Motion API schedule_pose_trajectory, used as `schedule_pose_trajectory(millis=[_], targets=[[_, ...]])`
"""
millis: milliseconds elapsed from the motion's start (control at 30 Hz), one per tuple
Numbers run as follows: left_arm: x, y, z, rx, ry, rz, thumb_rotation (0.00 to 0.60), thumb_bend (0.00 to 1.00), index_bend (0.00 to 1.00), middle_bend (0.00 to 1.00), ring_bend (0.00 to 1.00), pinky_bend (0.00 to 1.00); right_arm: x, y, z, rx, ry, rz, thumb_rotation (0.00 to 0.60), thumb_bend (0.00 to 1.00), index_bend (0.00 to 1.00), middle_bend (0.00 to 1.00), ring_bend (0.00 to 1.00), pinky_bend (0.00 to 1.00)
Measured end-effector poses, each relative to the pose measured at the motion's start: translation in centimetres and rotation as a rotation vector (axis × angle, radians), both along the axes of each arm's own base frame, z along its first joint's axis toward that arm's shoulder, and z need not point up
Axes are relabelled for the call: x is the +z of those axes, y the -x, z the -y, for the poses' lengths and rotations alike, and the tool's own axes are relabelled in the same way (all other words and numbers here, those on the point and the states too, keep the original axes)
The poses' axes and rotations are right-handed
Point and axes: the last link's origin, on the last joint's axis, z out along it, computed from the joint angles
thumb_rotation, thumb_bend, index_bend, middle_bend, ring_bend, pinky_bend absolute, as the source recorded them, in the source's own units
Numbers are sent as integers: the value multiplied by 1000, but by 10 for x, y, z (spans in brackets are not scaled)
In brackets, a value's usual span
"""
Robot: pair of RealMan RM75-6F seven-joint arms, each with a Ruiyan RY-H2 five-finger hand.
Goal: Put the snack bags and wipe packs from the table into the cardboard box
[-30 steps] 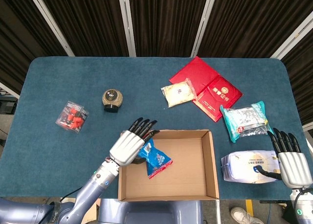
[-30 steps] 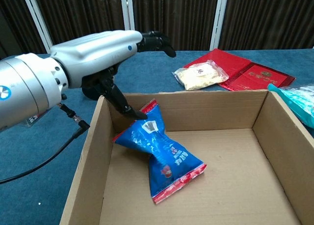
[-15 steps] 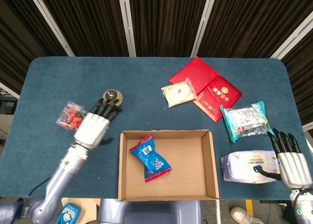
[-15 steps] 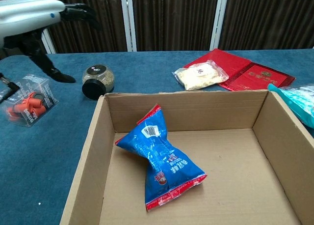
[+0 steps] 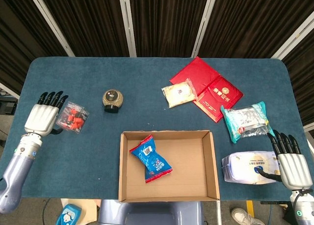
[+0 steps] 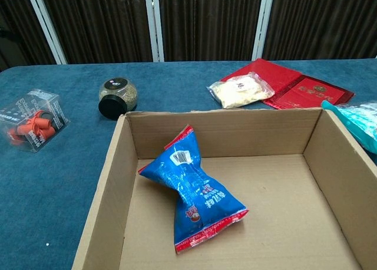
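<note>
The open cardboard box (image 5: 211, 158) (image 6: 112, 181) sits at the table's front middle. A blue snack bag (image 5: 150, 158) (image 6: 195, 188) lies inside it, near its left side. A pale snack bag (image 5: 178, 93) (image 6: 241, 89) rests beyond the box, partly on red envelopes. A teal wipe pack (image 5: 245, 119) (image 6: 360, 124) lies right of the box, and a white wipe pack (image 5: 248, 167) in front of it. My left hand (image 5: 44, 118) hangs open at the far left, holding nothing. My right hand (image 5: 292, 163) is open beside the white pack's right end.
A clear case of red pieces (image 5: 72, 116) (image 6: 33, 124) lies just right of my left hand. A round dark-lidded jar (image 5: 112, 100) (image 6: 117, 96) stands left of centre. Red envelopes (image 5: 208, 88) (image 6: 294, 86) lie at the back right.
My left hand let go of the blue snack bag in the box and swung away to the far left edge. The right hand has barely moved.
</note>
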Motion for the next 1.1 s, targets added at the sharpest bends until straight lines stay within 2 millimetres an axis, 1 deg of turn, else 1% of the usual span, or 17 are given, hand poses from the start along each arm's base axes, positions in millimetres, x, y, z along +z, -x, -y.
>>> schedule_pose_trajectory(millis=[167, 267, 400, 733, 1033, 1100], targets=[[-2, 25, -8, 63, 36, -40, 600, 0, 0, 0, 0, 0, 0, 1, 0, -6, -1, 2, 600, 27, 0, 0, 0, 0], [-6, 35, -14, 91, 49, -51, 600, 0, 0, 0, 0, 0, 0, 1, 0, -9, -4, 4, 600, 27, 0, 0, 0, 0], [-15, 42, -24, 112, 67, -62, 600, 0, 0, 0, 0, 0, 0, 1, 0, -13, -9, 9, 600, 27, 0, 0, 0, 0], [-46, 44, -43, 136, 124, -86, 600, 0, 0, 0, 0, 0, 1, 1, -1, -20, -8, 15, 600, 27, 0, 0, 0, 0], [-68, 35, -57, 127, 138, -82, 600, 0, 0, 0, 0, 0, 1, 2, -1, -27, -13, 17, 600, 27, 0, 0, 0, 0], [-73, 33, -58, 128, 143, -80, 600, 0, 8, 0, 8, 24, 1, 2, -1, -29, -13, 18, 600, 28, 0, 0, 0, 0]])
